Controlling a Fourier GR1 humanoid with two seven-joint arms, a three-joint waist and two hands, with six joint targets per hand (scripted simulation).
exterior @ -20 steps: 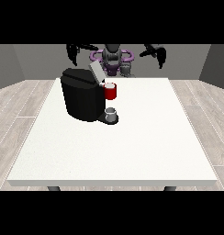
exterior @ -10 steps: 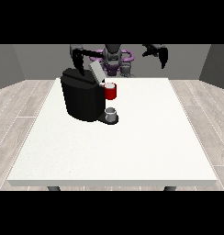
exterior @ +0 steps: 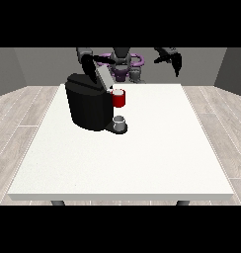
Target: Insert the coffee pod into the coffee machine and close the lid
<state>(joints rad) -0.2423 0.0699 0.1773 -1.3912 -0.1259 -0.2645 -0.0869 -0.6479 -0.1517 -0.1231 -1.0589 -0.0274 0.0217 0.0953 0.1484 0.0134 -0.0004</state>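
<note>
My hand at the view's left (exterior: 103, 60) hovers above the coffee machine (exterior: 90, 101) and its raised lid (exterior: 103, 76), finger spread untellable, pod unseen; a misjudged push could skew the lid or nudge the machine

Grey walls (exterior: 23, 69), pale plank floor (exterior: 19, 128)

One coffee machine (exterior: 89, 106), one red thing at the machine (exterior: 119, 98), one white table (exterior: 157, 148), perhaps one grey thing (exterior: 119, 123)
</note>
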